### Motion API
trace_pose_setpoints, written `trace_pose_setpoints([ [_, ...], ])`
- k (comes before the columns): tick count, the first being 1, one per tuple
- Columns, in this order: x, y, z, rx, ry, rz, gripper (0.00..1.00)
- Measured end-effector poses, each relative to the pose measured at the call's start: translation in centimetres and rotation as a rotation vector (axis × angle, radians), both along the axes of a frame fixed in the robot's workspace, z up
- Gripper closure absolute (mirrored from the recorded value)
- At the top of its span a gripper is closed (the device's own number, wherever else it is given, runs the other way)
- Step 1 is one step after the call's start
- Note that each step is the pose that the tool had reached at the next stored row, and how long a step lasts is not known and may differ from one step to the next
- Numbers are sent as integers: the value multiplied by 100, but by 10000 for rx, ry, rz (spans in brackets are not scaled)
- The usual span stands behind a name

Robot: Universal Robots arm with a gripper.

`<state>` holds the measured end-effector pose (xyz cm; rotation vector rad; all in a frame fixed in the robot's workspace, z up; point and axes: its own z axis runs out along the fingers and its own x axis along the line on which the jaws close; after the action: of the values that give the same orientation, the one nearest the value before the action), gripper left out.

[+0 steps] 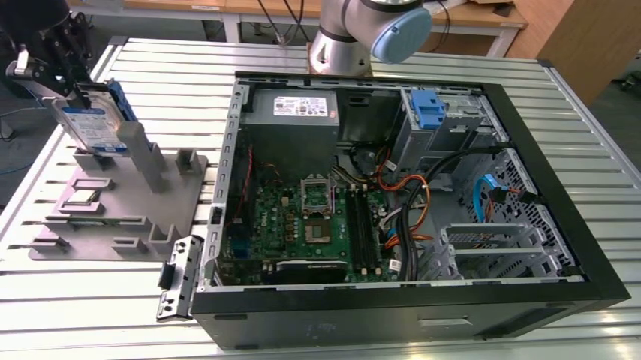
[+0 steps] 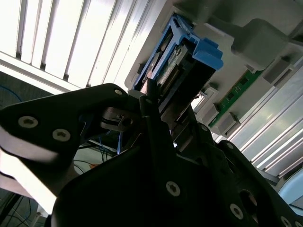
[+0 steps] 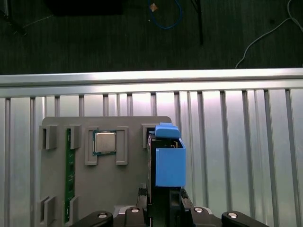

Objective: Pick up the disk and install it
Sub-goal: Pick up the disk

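Note:
The disk [image 1: 92, 124] stands on edge in a slot of the grey fixture [image 1: 120, 225], at the exterior view's left on the slatted table. It is silver, with a white-and-blue label and blue side rails. My gripper [image 1: 72, 88] comes down on its top edge, and the dark fingers appear shut on it. In the first wrist view the disk's blue rail [image 3: 169, 163] sticks out just beyond the gripper [image 3: 163, 201]. The second wrist view shows the disk [image 2: 182, 64] between the black fingers [image 2: 149, 101], above the fixture.
An open computer case [image 1: 561, 225] lies at the exterior view's right, with a grey power supply [image 1: 296, 109], an upright blue latch [image 1: 428, 112], a motherboard [image 1: 300, 225] and loose cables. The fixture also holds a processor chip [image 3: 104, 142] and a green memory stick [image 3: 70, 175]. The arm's base [image 1: 346, 41] stands behind the case.

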<state>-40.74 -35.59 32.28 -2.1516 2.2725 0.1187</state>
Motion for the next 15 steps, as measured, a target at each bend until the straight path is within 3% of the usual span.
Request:
trace_pose_setpoints([
  [7,0,0,20,-3,5,0,65],
  [15,0,0,181,0,0,0,65],
])
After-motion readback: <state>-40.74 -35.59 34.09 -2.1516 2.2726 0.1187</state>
